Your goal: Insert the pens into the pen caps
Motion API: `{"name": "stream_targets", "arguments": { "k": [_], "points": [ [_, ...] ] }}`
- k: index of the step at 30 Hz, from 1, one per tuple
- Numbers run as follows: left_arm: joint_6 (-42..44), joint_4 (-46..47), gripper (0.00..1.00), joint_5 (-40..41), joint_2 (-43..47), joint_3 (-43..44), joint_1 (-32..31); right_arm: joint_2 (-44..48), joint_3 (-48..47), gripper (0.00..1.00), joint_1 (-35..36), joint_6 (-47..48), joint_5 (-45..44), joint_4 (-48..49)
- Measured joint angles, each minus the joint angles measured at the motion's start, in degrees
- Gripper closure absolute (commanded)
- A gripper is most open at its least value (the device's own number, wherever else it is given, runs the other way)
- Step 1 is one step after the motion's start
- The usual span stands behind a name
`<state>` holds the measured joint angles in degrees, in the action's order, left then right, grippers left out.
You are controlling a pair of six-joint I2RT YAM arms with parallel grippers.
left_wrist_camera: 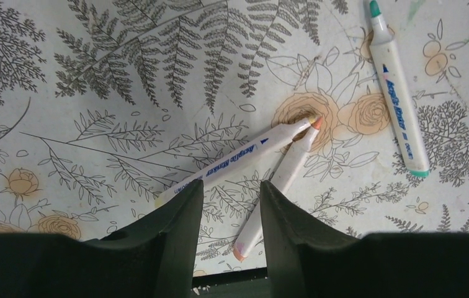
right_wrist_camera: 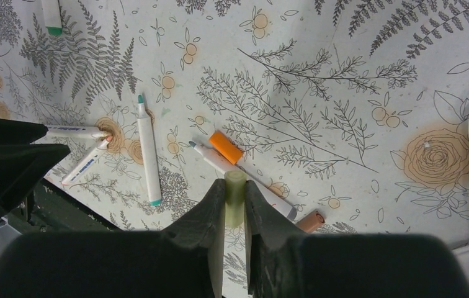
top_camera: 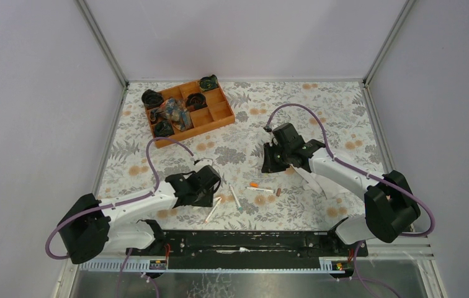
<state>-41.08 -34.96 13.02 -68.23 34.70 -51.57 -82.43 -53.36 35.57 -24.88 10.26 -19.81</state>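
Top view: the pens (top_camera: 213,210) lie near-centre on the bench (top_camera: 343,105). Left wrist: my left claw (left_wrist_camera: 232,186) is spread astride a yellow-tipped pen (left_wrist_camera: 285,174); I'd centre it before squeezing. Right wrist: my right claw (right_wrist_camera: 235,186) pinches a yellowish cap (right_wrist_camera: 235,179); I'd hold that level.

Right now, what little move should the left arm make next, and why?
Probably sink a little and close the left jaws on the yellow-tipped pen, whose body lies just ahead of them. The right jaws pinch a yellowish cap, so a pen seems the missing piece.
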Motion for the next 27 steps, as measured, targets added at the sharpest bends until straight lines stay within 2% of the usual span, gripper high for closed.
{"name": "stream_targets", "arguments": {
  "k": [19,22,27],
  "points": [
    [0.9,2.3,0.59,-3.8,-1.9,-1.0,3.4,0.0,0.0,1.00,0.0,-0.7,1.5,0.0],
    [0.6,2.7,0.63,-4.2,-2.8,-1.6,3.4,0.3,0.0,1.00,0.0,-0.8,1.5,0.0],
    [0.1,3.1,0.75,-4.2,-3.2,-1.8,3.4,2.3,0.0,1.00,0.0,-0.9,1.5,0.0]
  ]
}}
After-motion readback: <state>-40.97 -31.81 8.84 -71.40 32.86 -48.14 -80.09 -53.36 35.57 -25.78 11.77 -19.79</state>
